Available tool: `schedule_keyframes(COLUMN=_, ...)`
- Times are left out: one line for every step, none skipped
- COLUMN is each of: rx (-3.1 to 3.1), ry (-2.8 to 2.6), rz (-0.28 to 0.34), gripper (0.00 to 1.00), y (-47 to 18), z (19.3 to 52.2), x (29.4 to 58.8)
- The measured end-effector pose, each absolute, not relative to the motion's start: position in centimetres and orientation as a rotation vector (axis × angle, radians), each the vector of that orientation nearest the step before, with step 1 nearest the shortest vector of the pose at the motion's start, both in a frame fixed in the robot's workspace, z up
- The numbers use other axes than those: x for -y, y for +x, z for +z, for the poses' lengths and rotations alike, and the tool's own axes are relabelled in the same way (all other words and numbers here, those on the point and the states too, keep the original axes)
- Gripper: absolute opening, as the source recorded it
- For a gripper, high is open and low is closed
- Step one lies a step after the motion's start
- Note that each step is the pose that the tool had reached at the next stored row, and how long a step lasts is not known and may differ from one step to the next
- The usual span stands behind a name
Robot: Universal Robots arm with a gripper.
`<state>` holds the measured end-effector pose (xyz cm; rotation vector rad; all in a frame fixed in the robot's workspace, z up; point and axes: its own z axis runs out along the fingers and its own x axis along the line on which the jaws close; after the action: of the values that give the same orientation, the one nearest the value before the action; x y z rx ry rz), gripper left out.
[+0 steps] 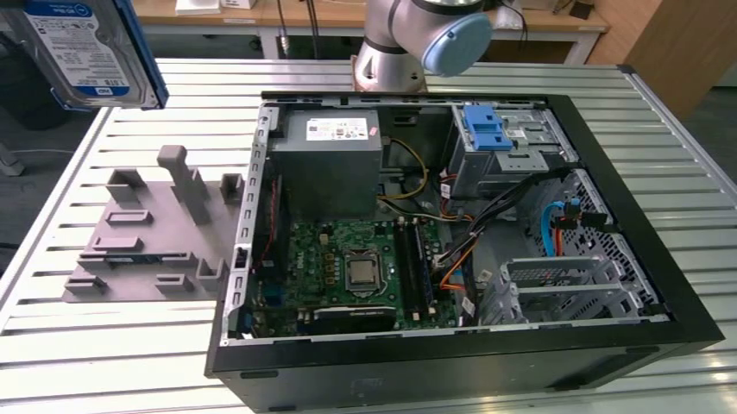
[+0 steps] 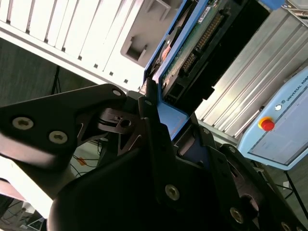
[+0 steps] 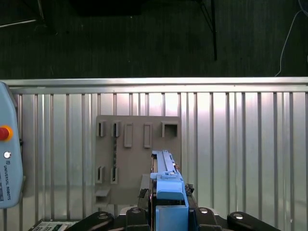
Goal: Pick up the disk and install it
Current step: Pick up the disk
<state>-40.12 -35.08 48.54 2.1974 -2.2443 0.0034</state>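
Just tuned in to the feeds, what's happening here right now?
The arm's pincer is shut on the disk and holds it in the air, lifted clear of the grey stand on the slatted table. The first wrist view looks down past the disk onto that stand. The open computer case lies at the exterior view's right of the stand, and the disk is not yet installed in it.

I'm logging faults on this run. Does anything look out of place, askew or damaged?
Nothing stands out. The pincer grips the disk by its blue end, above the table; the grey stand sits flat and the open computer case shows no damage.
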Motion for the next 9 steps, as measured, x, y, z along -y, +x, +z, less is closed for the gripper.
schedule_keyframes(rx=2.244, ry=2.197, rz=0.003, gripper=0.36, y=-40.07, z=48.54, x=35.08)
schedule_keyframes(rx=2.244, ry=2.197, rz=0.003, gripper=0.36, y=-40.02, z=48.53, x=35.08)
schedule_keyframes(rx=2.244, ry=2.197, rz=0.003, gripper=0.36, y=-39.97, z=48.53, x=35.08)
schedule_keyframes(rx=2.244, ry=2.197, rz=0.003, gripper=0.36, y=-39.93, z=48.53, x=35.08)
schedule_keyframes(rx=2.244, ry=2.197, rz=0.003, gripper=0.36, y=-39.88, z=48.52, x=35.08)
schedule_keyframes(rx=2.244, ry=2.197, rz=0.003, gripper=0.36, y=-39.84, z=48.52, x=35.08)
schedule_keyframes(rx=2.244, ry=2.197, rz=0.003, gripper=0.36, y=-39.79, z=48.52, x=35.08)
schedule_keyframes(rx=2.244, ry=2.197, rz=0.003, gripper=0.36, y=-39.73, z=48.52, x=35.08)
schedule_keyframes(rx=2.244, ry=2.197, rz=0.003, gripper=0.36, y=-39.67, z=48.52, x=35.08)
